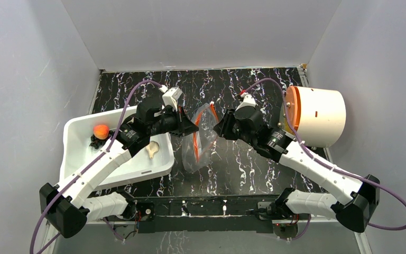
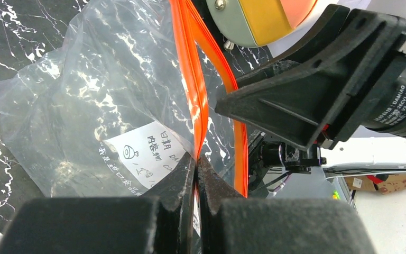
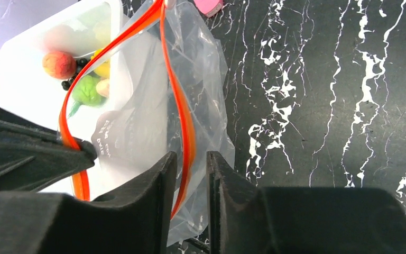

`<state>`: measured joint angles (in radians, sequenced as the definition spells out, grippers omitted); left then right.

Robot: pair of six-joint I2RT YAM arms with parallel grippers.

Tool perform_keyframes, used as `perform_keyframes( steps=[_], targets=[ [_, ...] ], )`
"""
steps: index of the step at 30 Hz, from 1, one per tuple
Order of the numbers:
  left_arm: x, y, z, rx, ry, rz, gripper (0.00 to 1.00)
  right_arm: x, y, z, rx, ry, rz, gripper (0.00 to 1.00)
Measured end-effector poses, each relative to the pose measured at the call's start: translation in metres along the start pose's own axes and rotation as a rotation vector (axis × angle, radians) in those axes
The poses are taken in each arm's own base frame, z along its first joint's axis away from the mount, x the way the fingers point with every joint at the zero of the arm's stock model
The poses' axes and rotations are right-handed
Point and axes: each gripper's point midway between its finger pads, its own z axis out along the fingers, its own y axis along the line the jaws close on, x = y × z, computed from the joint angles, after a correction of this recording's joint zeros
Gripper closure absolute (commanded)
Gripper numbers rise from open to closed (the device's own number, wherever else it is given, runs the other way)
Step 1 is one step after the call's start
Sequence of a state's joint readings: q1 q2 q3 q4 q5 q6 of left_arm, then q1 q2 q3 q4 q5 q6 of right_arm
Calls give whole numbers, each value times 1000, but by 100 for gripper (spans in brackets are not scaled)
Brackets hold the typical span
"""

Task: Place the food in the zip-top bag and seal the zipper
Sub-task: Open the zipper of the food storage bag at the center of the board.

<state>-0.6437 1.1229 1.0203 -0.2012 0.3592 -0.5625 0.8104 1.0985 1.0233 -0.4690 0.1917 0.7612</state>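
The zip-top bag (image 1: 201, 140) is up off the black marbled table (image 1: 254, 159), hanging mouth-open between the two arms right in the middle of the workspace. Look at the zipper (image 1: 196, 145): its two orange-red strips bow apart, one side going to each arm.

The left gripper (image 2: 196, 159) is clenched tight on its strip. The fingertips meet with the orange band pinched between them, and the crinkly film with its white printed label (image 2: 145, 153) fans out just beyond.

The right gripper (image 3: 191, 156) is another story. Its fingers (image 3: 158, 180) stand apart, and the other strip runs down through the gap, close against one finger. I see daylight on the far side, so that's a loose bracket and not a pinch.

The food sits over in the white bin (image 1: 137, 169) on the left side of the table: the orange ball (image 3: 59, 64), the green ball (image 3: 87, 91) and a yellow piece (image 3: 103, 69) are bunched in one corner. A beige piece (image 1: 152, 150) lies nearer the bag. A small pink block (image 3: 209, 5) rests on the table past the bag's far end.
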Motion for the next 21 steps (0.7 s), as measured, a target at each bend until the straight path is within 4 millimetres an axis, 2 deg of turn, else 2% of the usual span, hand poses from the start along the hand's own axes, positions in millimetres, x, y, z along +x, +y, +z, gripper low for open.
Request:
perform_keyframes(
  steps=[2, 3, 7, 11, 12, 13, 14, 15, 21],
  targets=[
    [2, 1, 0, -1, 4, -1, 100, 2, -4, 4, 21, 0, -9, 98],
    [2, 1, 0, -2, 5, -2, 100, 1, -7, 5, 31, -5, -11, 100],
    [1, 1, -4, -9, -8, 2, 100, -7, -13, 2, 62, -46, -22, 100],
    [-1, 7, -12, -51, -26, 20, 100, -20, -19, -13, 85, -104, -41, 100],
    [-1, 7, -13, -55, -31, 27, 96, -24, -20, -18, 86, -120, -50, 100],
    [-2, 8, -14, -58, -34, 32, 87, -27, -21, -22, 84, -132, -58, 100],
    [-2, 8, -15, -62, -35, 37, 70, -28, -21, -25, 79, -141, -66, 100],
    [-2, 8, -16, -63, -35, 46, 59, -30, -22, -30, 73, -152, -74, 100],
    [-3, 14, -20, -99, -42, 72, 30, -35, -28, -53, 61, -186, -110, 100]
  ],
)
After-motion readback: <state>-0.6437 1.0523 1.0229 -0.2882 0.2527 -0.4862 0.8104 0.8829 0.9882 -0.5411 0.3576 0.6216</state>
